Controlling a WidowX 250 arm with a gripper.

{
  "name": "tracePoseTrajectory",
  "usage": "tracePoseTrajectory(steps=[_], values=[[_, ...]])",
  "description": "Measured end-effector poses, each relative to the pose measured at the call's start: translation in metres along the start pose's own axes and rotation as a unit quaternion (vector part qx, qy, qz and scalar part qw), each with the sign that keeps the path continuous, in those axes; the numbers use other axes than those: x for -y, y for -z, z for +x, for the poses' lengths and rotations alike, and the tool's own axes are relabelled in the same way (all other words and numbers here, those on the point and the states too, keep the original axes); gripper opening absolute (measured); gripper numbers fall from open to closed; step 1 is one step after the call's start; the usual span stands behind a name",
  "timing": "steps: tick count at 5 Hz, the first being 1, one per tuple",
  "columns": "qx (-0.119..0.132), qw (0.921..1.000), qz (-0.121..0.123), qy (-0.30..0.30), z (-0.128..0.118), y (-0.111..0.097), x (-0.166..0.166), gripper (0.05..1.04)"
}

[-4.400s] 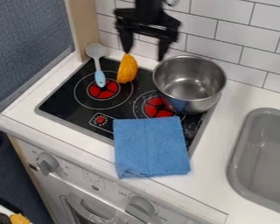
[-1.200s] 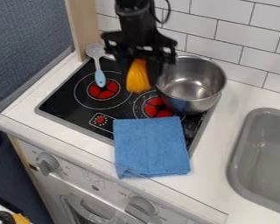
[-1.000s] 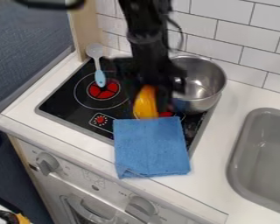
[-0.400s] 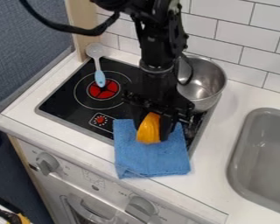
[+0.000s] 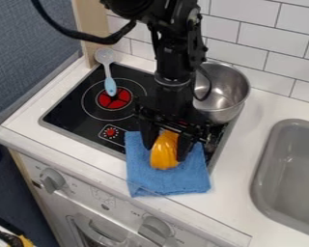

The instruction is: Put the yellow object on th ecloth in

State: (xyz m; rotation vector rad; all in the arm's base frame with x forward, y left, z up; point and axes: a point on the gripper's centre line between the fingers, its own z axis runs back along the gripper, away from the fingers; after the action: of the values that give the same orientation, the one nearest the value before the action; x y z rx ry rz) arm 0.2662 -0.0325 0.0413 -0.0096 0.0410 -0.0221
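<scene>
Spoon (image 5: pixel 106 58), steel pot (image 5: pixel 229 110), stovetop (image 5: pixel 77 112), grey sink (image 5: pixel 267 181)

We located the spoon (image 5: pixel 110 84) at the left rear of the stovetop (image 5: pixel 66 108) and the pot (image 5: pixel 231 89) at its right rear, before the wall (image 5: pixel 267 53). Across the stovetop's front edge and the counter (image 5: pixel 247 159) we recorded the cloth (image 5: pixel 144 178); over it, in the gripper (image 5: pixel 164 153), the object (image 5: pixel 165 150). Right of the stovetop we noted the sink (image 5: pixel 262 176).
</scene>
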Motion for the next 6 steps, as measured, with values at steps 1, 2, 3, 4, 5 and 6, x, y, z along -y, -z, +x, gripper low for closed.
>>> tracePoseTrajectory(steps=[1, 2, 3, 4, 5, 6], values=[[-0.001, 0.9999, 0.007, 0.014, 0.0, -0.002, 0.005, 1.01], [0.045, 0.9988, 0.006, 0.018, 0.003, -0.03, 0.005, 1.005], [0.078, 0.9967, -0.003, 0.021, 0.003, -0.051, 0.007, 1.001], [0.081, 0.9966, -0.003, 0.014, 0.003, -0.052, 0.003, 1.001], [0.08, 0.9967, -0.005, 0.013, 0.003, -0.052, 0.004, 1.001], [0.08, 0.9967, -0.004, 0.015, 0.003, -0.052, 0.003, 1.001]])
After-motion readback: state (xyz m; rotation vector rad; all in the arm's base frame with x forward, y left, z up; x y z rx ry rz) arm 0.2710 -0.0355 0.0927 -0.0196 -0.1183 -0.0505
